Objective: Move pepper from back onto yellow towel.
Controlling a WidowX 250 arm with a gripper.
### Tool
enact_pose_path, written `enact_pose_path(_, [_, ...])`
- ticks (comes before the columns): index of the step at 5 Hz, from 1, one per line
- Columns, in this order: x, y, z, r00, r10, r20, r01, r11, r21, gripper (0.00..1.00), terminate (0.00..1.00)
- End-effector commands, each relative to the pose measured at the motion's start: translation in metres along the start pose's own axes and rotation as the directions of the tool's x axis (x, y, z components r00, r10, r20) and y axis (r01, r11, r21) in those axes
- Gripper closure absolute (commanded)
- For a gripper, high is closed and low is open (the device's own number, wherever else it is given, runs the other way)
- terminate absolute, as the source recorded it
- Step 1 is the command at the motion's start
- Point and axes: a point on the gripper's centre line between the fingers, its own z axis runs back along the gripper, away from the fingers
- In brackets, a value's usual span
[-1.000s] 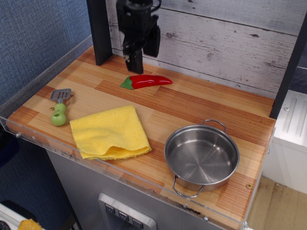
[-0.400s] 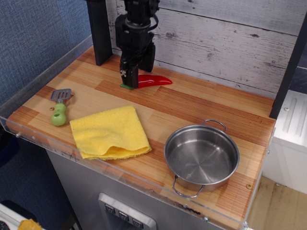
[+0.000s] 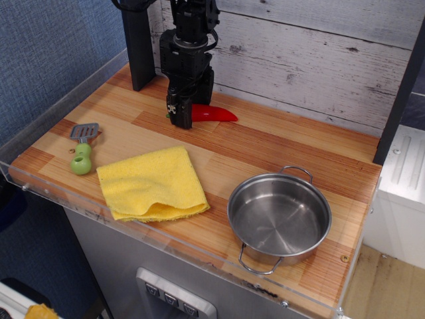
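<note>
Counter [image 3: 279, 143]: wooden, whitewashed planks behind
Spatula [image 3: 82, 149]: far left, untouched
Yellow towel [image 3: 151, 183]: front-left, nothing on it yet
Gripper [image 3: 180, 117]: down over the stem end, can't tell if clamped
Pepper [image 3: 212, 114]: at the back on the wood, whole move left

The gripper [image 3: 180, 119] hides the stem end of the pepper [image 3: 214, 113].

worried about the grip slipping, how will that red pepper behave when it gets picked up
The pepper looks glossy, so it may be slippery between the fingers. It seems to be hard, hollow plastic, so probably stiff and light. The hand is down over its stem end, off-centre, so the long pointed body may swing or droop if lifted; can't tell if the hand has closed.
</note>
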Motion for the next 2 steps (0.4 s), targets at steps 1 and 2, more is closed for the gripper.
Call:
enact_pose_path(1, [0.005, 0.0058, -0.0005, 1.0, 0.001, 0.023, -0.001, 1.0, -0.01, 1.0, 0.0])
enact_pose_path(2, [0.0068, 0.0068, 0.0029, 1.0, -0.005, 0.027, 0.005, 1.0, -0.018, 1.0, 0.0])
